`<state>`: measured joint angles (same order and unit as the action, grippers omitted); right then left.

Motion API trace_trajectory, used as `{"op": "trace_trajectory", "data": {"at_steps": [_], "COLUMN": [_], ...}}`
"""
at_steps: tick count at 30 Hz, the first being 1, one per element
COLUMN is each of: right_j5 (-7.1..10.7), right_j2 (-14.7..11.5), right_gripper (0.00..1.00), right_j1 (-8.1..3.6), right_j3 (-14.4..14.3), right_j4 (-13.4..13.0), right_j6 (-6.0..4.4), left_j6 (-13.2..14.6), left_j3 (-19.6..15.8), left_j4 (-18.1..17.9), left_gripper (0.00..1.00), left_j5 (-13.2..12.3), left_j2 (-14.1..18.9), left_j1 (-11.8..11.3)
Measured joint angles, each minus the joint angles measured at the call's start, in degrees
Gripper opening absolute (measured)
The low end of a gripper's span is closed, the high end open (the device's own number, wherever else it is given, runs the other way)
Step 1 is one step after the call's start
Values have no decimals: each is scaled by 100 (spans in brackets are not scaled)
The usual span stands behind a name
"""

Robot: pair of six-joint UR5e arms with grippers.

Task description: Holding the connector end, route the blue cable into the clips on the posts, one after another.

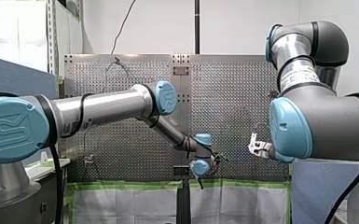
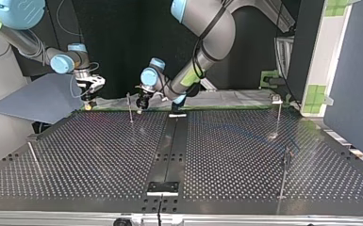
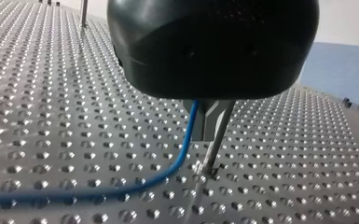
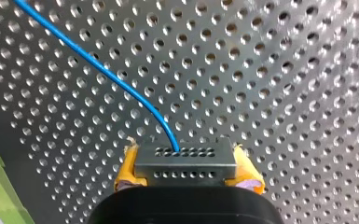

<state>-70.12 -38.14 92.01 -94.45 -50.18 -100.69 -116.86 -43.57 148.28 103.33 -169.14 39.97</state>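
Observation:
The blue cable (image 4: 107, 72) leaves a grey metal connector block (image 4: 185, 161) with rows of small holes. My right gripper (image 4: 186, 169) is shut on that block, its yellow pads (image 4: 127, 169) pressing both sides. In the top view this gripper (image 2: 90, 92) hangs above the far edge at the left. My left gripper (image 3: 209, 126), black with metal fingers, is shut on the blue cable (image 3: 177, 161), which drops from it and trails across the plate. A thin post (image 3: 213, 151) stands right beside these fingers. The top view shows my left gripper (image 2: 140, 103) next to that post (image 2: 130, 108).
More thin posts stand at the top view's right (image 2: 279, 115), front right (image 2: 285, 174) and front left (image 2: 34, 157). A grey strip (image 2: 169, 150) runs down the middle of the perforated table (image 2: 245, 160). A blue-grey panel (image 2: 42, 96) lies past the far left corner.

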Motion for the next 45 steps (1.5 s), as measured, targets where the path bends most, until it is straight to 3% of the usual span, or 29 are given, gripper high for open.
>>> {"op": "trace_trajectory", "data": {"at_steps": [4, 9, 22, 30, 39, 41, 42, 44, 45], "right_j5": [-186, -245, 124, 117, 114, 117, 118, 122, 124], "right_j2": [1, 1, 1, 1, 2, 2, 3, 3, 3], "right_gripper": [0, 0, 0, 0, 0, 0, 0, 0, 0], "right_j1": [-4, -5, -24, -81, -128, -130, -131, -133, -133], "right_j3": [20, 36, 196, 204, 233, 234, 234, 234, 233], "right_j4": [-14, -53, -105, -120, -125, -125, -125, -125, -125], "right_j6": [-42, -66, -155, -248, -268, -268, -268, -268, -269], "left_j6": [-1, 20, 352, 496, 583, 590, 591, 596, 598], "left_j3": [2, 2, 4, 5, 7, 7, 7, 5, 5], "left_j4": [0, 4, 8, 3, -129, -145, -149, -149, -144], "left_gripper": [0, 0, 0, 0, 0, 22, 22, 47, 47], "left_j5": [-1, 3, 190, 304, 276, 265, 261, 250, 246], "left_j2": [0, 1, 1, 1, 5, 7, 7, 7, 8], "left_j1": [-53, -101, -191, -200, -180, -175, -173, -163, -157]}}
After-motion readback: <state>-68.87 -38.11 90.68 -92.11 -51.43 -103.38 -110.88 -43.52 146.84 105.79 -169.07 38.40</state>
